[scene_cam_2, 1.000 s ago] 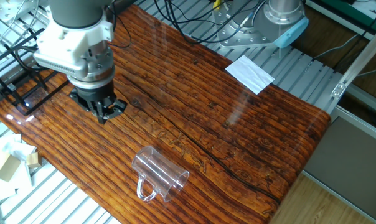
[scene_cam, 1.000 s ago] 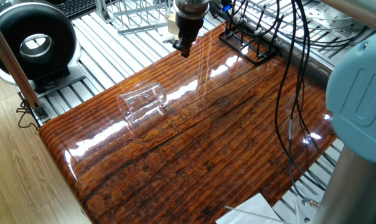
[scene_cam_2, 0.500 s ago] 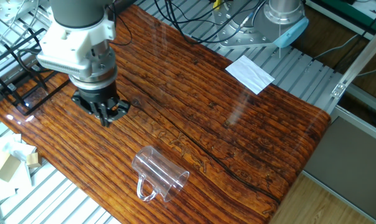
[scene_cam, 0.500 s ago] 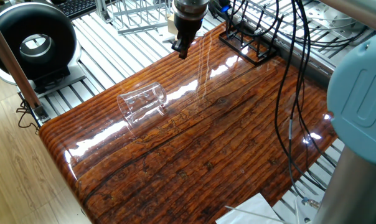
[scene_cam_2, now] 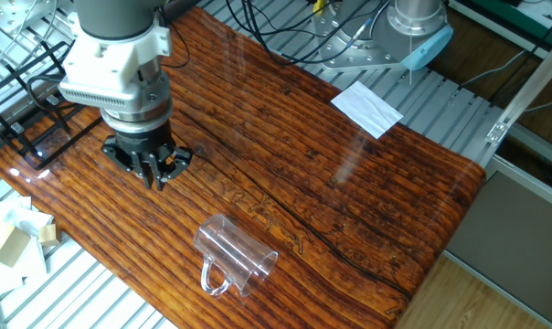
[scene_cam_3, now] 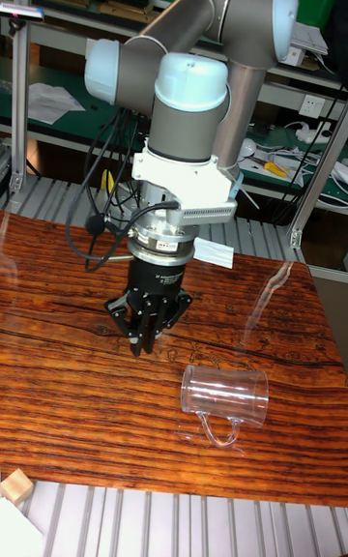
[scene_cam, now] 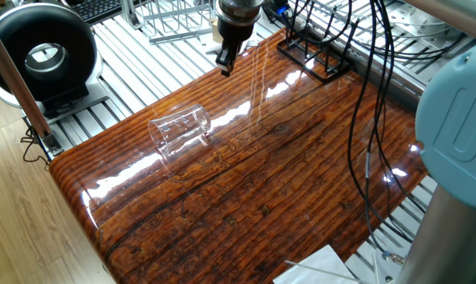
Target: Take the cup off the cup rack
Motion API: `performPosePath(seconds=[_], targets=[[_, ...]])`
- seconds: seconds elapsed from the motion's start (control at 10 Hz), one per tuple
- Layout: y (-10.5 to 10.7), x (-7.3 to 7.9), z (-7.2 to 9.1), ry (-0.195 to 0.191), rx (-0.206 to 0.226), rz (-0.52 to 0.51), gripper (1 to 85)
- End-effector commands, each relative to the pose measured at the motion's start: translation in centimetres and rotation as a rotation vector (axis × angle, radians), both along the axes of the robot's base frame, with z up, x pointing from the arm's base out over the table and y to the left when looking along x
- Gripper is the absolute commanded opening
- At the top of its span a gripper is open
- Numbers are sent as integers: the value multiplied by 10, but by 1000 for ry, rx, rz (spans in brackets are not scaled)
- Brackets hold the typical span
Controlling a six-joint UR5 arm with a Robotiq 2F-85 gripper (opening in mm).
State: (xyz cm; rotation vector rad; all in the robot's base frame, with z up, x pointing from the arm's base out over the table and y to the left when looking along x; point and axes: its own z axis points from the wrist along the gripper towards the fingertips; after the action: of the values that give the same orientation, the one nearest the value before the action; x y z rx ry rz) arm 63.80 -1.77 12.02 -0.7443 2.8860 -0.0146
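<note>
The cup point(scene_cam: 179, 130) point(scene_cam_2: 232, 254) point(scene_cam_3: 224, 395) is a clear glass mug lying on its side on the wooden table point(scene_cam: 285, 181), handle toward the table's edge. The cup rack point(scene_cam: 313, 55) point(scene_cam_2: 25, 105) is a small black wire frame at the table's far corner, with nothing on its rods. My gripper point(scene_cam: 224, 65) point(scene_cam_2: 157, 179) point(scene_cam_3: 141, 346) hangs over the table between the rack and the cup, apart from both. Its fingers point down, slightly apart, and hold nothing.
A silver wire rack point(scene_cam: 175, 20) stands behind the table. A black round device point(scene_cam: 41, 51) sits at the left. Cables point(scene_cam: 364, 102) hang over the table's right side. White paper point(scene_cam_2: 367, 108) and a small wooden block point(scene_cam_2: 6, 242) lie near the edges.
The gripper has shifted slightly sideways and its wrist has turned a little. The cup has stayed where it lies.
</note>
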Motion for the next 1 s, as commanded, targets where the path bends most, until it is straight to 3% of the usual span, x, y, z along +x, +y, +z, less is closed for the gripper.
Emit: performPosePath(seconds=[0.0, 0.1, 0.3, 0.5, 0.6, 0.7, 0.9], targets=[[-8, -1, 1, 5, -30, 21, 240], [5, -3, 8, 17, -20, 15, 287], [59, 3, 30, 26, -44, -48, 320], [105, 7, 49, 35, -134, -97, 320], [124, 7, 49, 24, -155, -109, 320], [136, 8, 39, 8, -136, -123, 327], [144, -2, 18, 5, -182, -143, 327]])
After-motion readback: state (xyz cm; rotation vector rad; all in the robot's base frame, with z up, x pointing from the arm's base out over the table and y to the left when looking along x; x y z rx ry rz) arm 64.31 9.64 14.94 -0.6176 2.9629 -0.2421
